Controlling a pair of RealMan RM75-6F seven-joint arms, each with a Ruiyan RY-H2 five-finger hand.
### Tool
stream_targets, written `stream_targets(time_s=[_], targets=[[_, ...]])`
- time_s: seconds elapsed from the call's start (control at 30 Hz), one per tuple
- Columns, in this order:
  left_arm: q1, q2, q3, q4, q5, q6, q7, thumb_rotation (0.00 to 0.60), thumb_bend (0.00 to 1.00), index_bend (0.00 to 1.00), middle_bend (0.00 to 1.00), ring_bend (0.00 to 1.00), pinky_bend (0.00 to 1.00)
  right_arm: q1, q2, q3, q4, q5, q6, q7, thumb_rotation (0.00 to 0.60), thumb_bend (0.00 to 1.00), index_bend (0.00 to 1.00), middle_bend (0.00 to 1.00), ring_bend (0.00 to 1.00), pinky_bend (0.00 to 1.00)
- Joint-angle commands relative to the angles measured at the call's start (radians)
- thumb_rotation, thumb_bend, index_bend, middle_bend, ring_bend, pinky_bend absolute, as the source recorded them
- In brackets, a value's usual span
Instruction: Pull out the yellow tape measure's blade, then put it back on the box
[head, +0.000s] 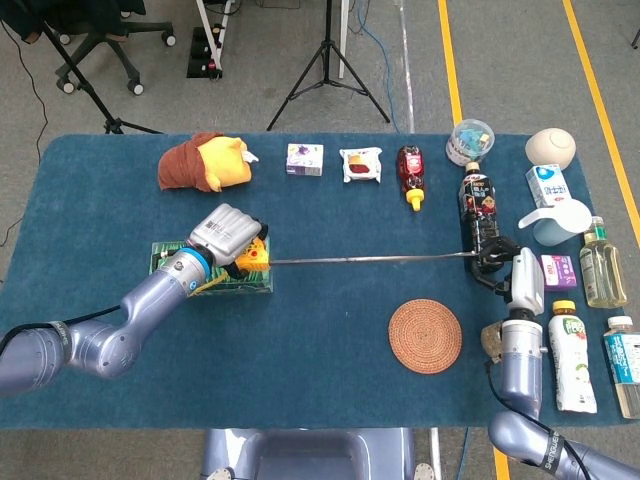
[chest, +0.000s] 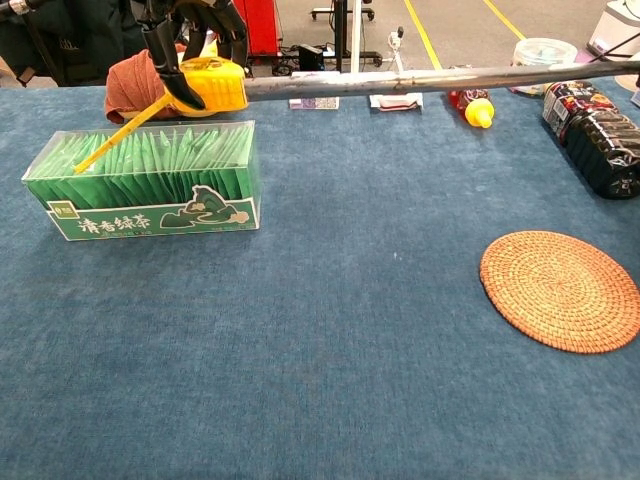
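Note:
My left hand (head: 228, 235) (chest: 190, 30) grips the yellow tape measure (head: 251, 257) (chest: 211, 84) in the air above the green tea box (head: 166, 272) (chest: 150, 182). A yellow strap hangs from the case toward the box's left end. The blade (head: 370, 260) (chest: 430, 80) is pulled out in a long straight line to the right. My right hand (head: 497, 262) pinches the blade's far end beside the dark bottle (head: 478, 212). In the chest view the right hand is cut off at the right edge.
A round woven coaster (head: 425, 336) (chest: 562, 289) lies below the blade at the right. Bottles, a milk carton (head: 548, 189) and a cup (head: 556, 222) crowd the right side. A plush toy (head: 205, 162), small packets and a red bottle (head: 410, 172) line the back edge.

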Motion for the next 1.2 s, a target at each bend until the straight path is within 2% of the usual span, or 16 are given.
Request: stream_targets(time_s=[0.03, 0.43, 0.87, 1.0, 1.13, 1.2], targets=[[0.002, 0.001, -0.005, -0.001, 0.003, 0.000, -0.001, 0.600, 0.37, 0.55, 0.46, 0.42, 0.54, 0.000, 0.001, -0.001, -0.001, 0.000, 0.001, 0.000, 0.600, 1.00, 0.60, 0.40, 0.37, 0.36], [-0.014, -0.040, -0.034, 0.020, -0.014, 0.008, 0.011, 0.600, 0.37, 0.55, 0.46, 0.42, 0.54, 0.005, -0.007, -0.020, -0.046, -0.042, 0.018, -0.002, 0.600, 1.00, 0.60, 0.41, 0.37, 0.36], [-0.069, -0.151, -0.085, 0.091, -0.082, 0.002, 0.022, 0.600, 0.37, 0.55, 0.46, 0.42, 0.54, 0.055, -0.073, -0.048, -0.092, -0.089, 0.026, -0.053, 0.600, 1.00, 0.58, 0.39, 0.36, 0.33], [-0.085, -0.170, -0.090, 0.103, -0.099, 0.003, 0.030, 0.600, 0.37, 0.55, 0.46, 0.42, 0.54, 0.066, -0.078, -0.050, -0.095, -0.087, 0.010, -0.057, 0.600, 0.98, 0.50, 0.35, 0.31, 0.30], [-0.090, -0.172, -0.091, 0.105, -0.107, 0.005, 0.031, 0.600, 0.37, 0.55, 0.46, 0.42, 0.54, 0.062, -0.064, -0.053, -0.082, -0.111, -0.010, -0.020, 0.600, 0.86, 0.35, 0.27, 0.23, 0.28], [-0.090, -0.172, -0.091, 0.109, -0.110, 0.005, 0.030, 0.600, 0.37, 0.55, 0.46, 0.42, 0.54, 0.057, -0.055, -0.058, -0.070, -0.126, -0.014, -0.008, 0.600, 0.80, 0.24, 0.21, 0.18, 0.26]])
